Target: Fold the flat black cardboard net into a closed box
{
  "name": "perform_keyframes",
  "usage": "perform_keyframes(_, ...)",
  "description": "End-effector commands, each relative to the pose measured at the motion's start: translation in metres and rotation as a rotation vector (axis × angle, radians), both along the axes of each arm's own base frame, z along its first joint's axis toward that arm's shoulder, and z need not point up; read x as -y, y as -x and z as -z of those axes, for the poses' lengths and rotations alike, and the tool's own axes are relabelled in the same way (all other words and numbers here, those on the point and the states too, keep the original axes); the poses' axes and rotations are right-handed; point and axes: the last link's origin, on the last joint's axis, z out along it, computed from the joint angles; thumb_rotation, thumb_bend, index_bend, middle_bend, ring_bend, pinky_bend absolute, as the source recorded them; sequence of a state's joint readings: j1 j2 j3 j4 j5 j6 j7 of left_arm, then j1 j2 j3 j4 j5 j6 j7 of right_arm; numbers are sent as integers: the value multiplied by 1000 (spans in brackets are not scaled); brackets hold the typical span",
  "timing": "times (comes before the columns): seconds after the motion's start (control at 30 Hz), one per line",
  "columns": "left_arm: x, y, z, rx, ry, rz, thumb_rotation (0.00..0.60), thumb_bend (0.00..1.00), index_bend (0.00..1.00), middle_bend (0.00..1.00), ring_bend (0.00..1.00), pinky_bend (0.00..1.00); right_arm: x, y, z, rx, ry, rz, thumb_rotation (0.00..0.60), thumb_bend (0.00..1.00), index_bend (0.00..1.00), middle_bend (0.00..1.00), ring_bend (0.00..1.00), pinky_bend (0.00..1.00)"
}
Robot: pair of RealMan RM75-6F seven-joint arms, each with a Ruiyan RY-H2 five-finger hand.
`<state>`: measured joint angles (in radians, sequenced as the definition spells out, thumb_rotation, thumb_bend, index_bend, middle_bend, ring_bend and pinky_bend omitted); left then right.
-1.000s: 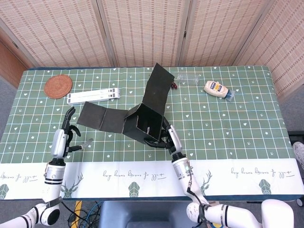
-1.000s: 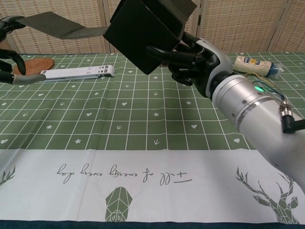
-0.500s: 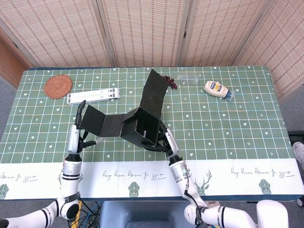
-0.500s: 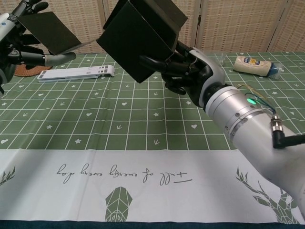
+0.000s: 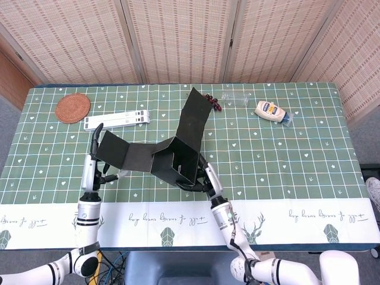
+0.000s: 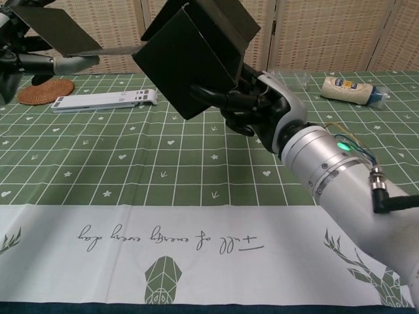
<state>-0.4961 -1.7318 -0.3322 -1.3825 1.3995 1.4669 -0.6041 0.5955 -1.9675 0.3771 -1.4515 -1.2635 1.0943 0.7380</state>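
The black cardboard net [image 5: 178,157] is partly folded and held above the table. Its box body [image 6: 190,59] is formed in the middle, one tall flap [image 5: 195,116] stands up behind it, and a long flap [image 5: 122,153] stretches left. My right hand [image 5: 200,181] grips the box body from below and in front, with its fingers [image 6: 226,98] wrapped on the lower wall. My left hand [image 5: 93,167] holds the end panel [image 6: 49,27] of the long flap, fingers behind it and thumb [image 6: 72,63] beneath. The box top is uncovered.
A woven coaster [image 5: 72,108] and a white folded stand [image 5: 117,120] lie at the back left. Behind the net lie a clear plastic bottle [image 5: 236,98] and a small dark beaded item [image 5: 212,102]. A mayonnaise bottle [image 5: 272,111] lies at the back right.
My left hand has moved right to the long flap's end and taken hold of it, lifting it. My right hand has carried the box body slightly left and toward the table's front.
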Motion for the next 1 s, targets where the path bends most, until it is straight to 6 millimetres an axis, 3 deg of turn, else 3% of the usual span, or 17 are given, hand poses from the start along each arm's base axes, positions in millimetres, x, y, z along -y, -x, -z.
perform_keyframes(0.03,1,2,-3,4,-4,-13,600,146,0,6,570,929,-1,0,0,1,3,-3,600,488,380,475,861,1000)
perform_keyframes(0.43,1,10,-9,18,-18,-59,600,145,0,0,523,930,-5,2,6,-15,1,-12,600,488,380,476,861,1000)
perform_keyframes(1.0,2,-5,-9,-103,10,84,600,145,0,0,516,929,-3,-4,11,-130,-23,-50,600,493,380,475,861,1000)
